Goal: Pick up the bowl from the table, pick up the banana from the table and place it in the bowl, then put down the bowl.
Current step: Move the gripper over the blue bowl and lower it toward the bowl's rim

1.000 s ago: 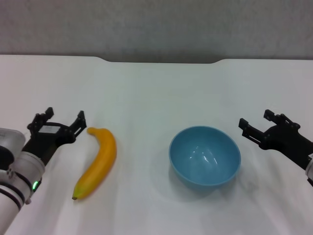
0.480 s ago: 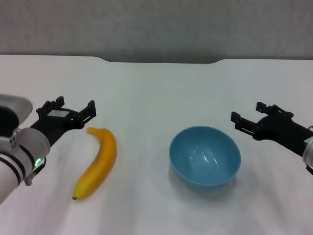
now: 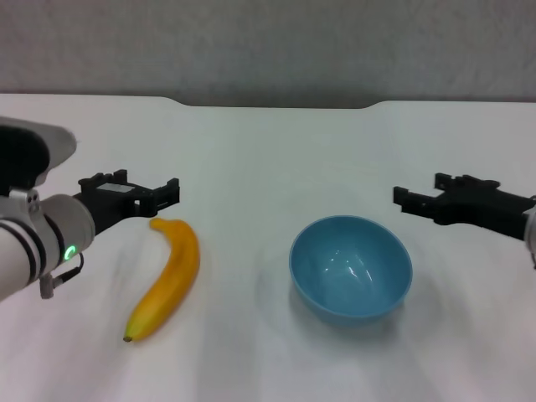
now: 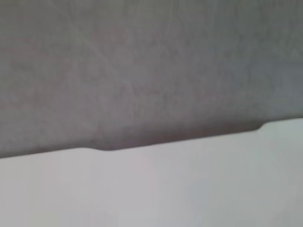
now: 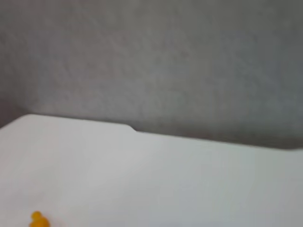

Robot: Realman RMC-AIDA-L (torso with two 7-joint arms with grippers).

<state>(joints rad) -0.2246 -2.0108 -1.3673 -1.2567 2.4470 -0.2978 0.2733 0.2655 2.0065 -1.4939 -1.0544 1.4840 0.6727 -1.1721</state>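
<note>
The light-blue bowl (image 3: 351, 266) stands upright and empty on the white table (image 3: 268, 159), right of centre. The yellow-orange banana (image 3: 167, 276) lies left of it, its upper end pointing away from me. A small bit of the banana (image 5: 38, 219) also shows in the right wrist view. My left gripper (image 3: 141, 189) is open and empty, just beyond and left of the banana's far end. My right gripper (image 3: 419, 191) is open and empty, just beyond the bowl's right rim, not touching it.
The table's far edge has a shallow notch (image 3: 276, 105), with a grey wall (image 3: 268, 42) behind it. The left wrist view shows only the table (image 4: 151, 189) and the wall, and none of the task's objects.
Both grippers have moved away from me and inward. The left one went from beside the banana to past its far end. The right one came closer to the bowl's far right rim.
</note>
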